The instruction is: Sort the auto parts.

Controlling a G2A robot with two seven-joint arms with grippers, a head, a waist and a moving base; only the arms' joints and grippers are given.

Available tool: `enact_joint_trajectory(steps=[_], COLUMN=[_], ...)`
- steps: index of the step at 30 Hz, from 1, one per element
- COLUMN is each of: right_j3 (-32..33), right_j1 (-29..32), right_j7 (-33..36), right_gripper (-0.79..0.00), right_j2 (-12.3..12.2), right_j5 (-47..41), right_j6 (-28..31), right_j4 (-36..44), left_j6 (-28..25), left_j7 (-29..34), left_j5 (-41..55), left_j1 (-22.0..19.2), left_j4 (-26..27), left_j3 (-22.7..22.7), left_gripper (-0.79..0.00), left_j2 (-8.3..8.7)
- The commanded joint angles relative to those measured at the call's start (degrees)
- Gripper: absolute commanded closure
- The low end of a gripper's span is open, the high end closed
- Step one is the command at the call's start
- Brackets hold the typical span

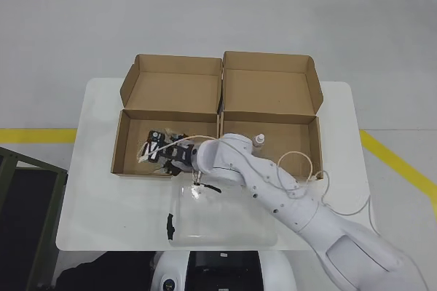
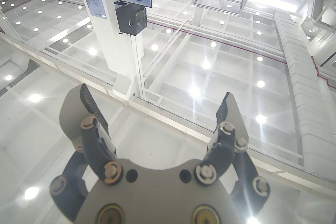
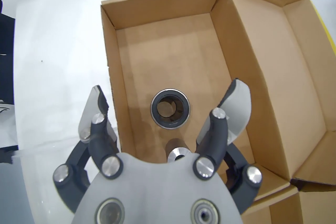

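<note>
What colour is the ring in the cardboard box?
The round ring is black, silver-edged; right wrist view.

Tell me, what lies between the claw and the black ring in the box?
A metal part: in the right wrist view, the open right gripper hangs over the black ring.

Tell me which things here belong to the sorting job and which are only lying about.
Job: right gripper, cardboard box under it, black ring part, metal part, second box, small pale part, clear tray (likely the supply).
Lying about: green rack, yellow floor line.
</note>
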State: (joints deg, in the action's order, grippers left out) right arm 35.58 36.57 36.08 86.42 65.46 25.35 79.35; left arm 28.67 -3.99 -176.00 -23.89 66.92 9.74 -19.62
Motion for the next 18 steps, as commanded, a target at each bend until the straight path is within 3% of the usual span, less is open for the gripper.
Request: enact_joint_trajectory(steps=[1, 7, 18], right_j3=[2.12, 9.48, 25.4], right_j1=[2.49, 10.9, 25.9], right_j7=[0.57, 1.06, -3.05], right_gripper=[-0.785, -0.785, -0.785], right_j2=[-1.08, -4.32, -9.25], right_j5=[0.85, 1.99, 3.03], right_j6=[0.97, 5.75, 15.52], right_j4=[4.63, 15.89, 29.49], left_j6=[0.0, 0.0, 0.0], left_j7=[0.0, 0.0, 0.0], left_j5=[0.0, 0.0, 0.0], left_j1=[0.0, 0.0, 0.0], left_j4=[0.0, 0.0, 0.0], left_j3=[0.0, 0.0, 0.0], left_gripper=[-0.785, -0.785, -0.785], left_j2=[0.0, 0.0, 0.0])
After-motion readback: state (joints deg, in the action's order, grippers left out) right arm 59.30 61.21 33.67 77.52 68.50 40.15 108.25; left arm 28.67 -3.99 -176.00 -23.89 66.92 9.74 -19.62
